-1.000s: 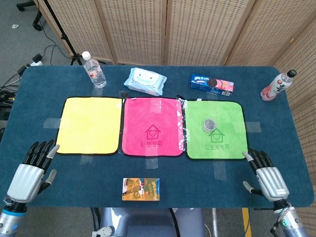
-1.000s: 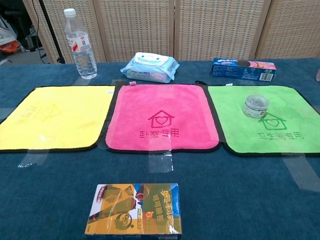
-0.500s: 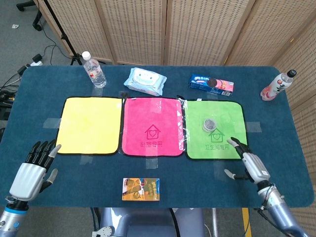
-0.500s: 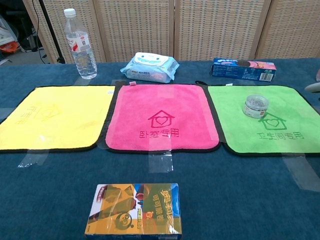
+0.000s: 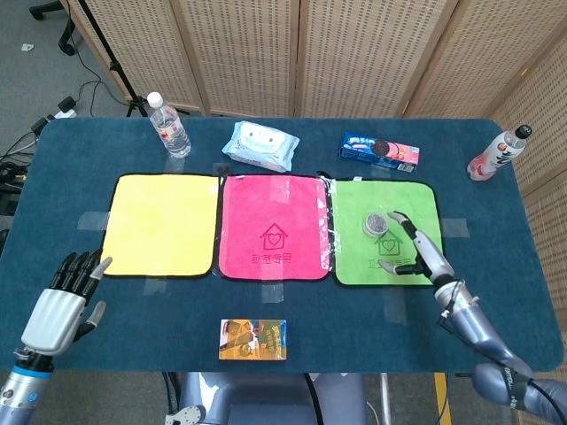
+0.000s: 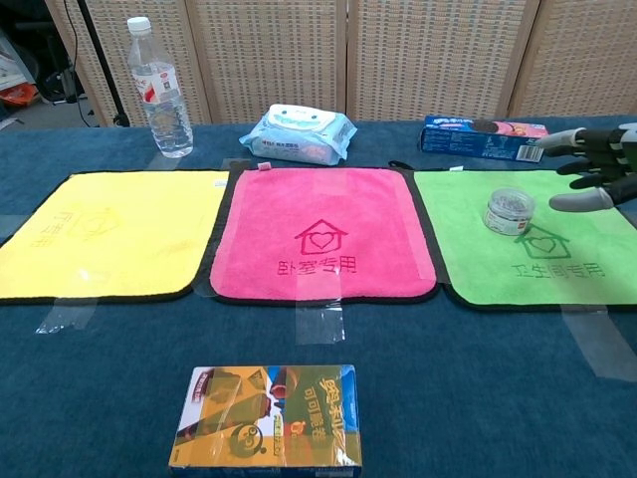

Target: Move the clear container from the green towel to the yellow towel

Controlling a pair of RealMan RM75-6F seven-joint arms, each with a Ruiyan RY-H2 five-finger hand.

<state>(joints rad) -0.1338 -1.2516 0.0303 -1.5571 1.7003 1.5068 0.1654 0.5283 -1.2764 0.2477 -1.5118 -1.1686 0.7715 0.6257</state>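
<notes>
The clear container sits upright on the green towel, just off the fingertips of the right hand, which hovers over that towel with fingers spread apart, holding nothing and not touching the container. Beyond the fingers, the cookie box lies at the far table edge; the pink bottle stands off to the hand's outer side. The pink towel lies past the container, then the yellow towel, bare. The left hand hangs near the yellow towel's front corner, fingers extended and apart, empty.
</notes>
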